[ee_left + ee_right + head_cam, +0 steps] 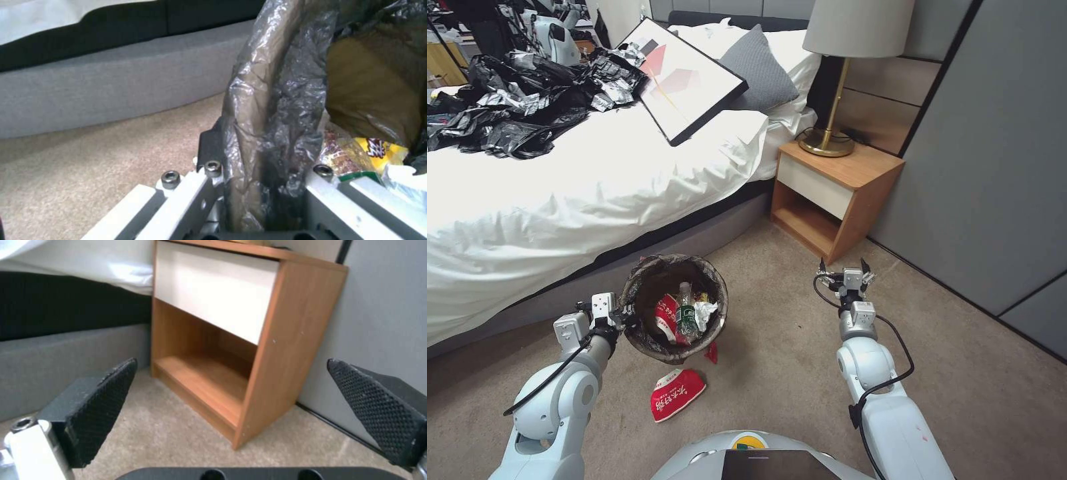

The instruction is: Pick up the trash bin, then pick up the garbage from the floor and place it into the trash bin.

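Bin (654, 337) sits beside the bed (560, 193), at the robot's left front, and its rim is wrapped in a dark bag (271, 100). The left gripper (624, 319) is clamped on the left side of that rim, with the bag squeezed between its fingers (209, 146). Inside the bin lie a bottle (686, 317) with a green label, a red and white snack bag (666, 319) and a white tissue (706, 311). Another red snack bag (675, 393) lies on the carpet (787, 373) just near of the bin. A tiny red wrapper (712, 353) lies by the bin too. The right gripper (845, 268) hangs spread wide with nothing in it, facing a wooden nightstand (231, 340).
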